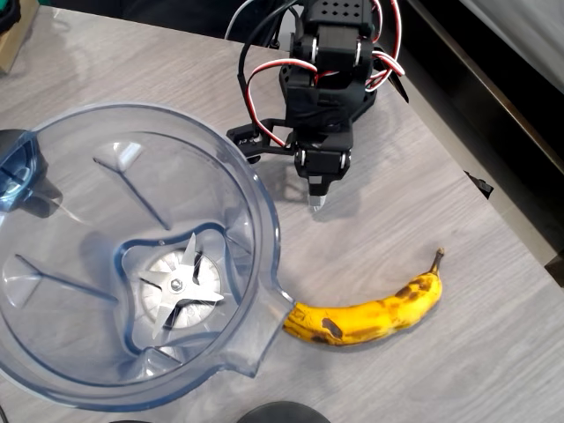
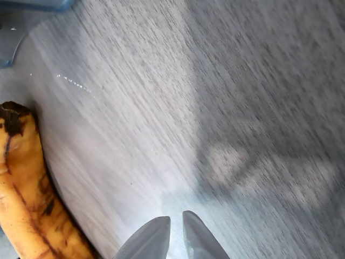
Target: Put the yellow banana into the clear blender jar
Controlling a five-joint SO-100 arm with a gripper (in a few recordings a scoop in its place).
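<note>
On the grey wood-grain surface (image 1: pixel 414 176), in the overhead view, the clear blender jar (image 1: pixel 53 352) fills the left side, standing upright with its mouth open to the camera. Its silver blades (image 1: pixel 179 286) sit at the bottom, inner ribs run down the wall, and the pour spout points toward the lower right. The yellow banana (image 1: pixel 370 315) lies flat on the surface just right of that spout, its blunt, bruised end almost touching the jar's rim, though whether they actually meet cannot be told. Its thin dark stem curves up toward the right, and brown spots mark its skin.

The black arm (image 1: pixel 330 70), with red and white wires looped around it, reaches in from the far edge. Its pincer (image 1: pixel 317 204) points down between jar and banana, apart from both and holding nothing. In the wrist view the pincer (image 2: pixel 176 229) shows its two pale fingertips (image 2: pixel 151 237) drawn narrow, with only a thin slit between them, above bare surface. The banana (image 2: pixel 27 199) lies at the left edge there, well apart from the tips.
</note>
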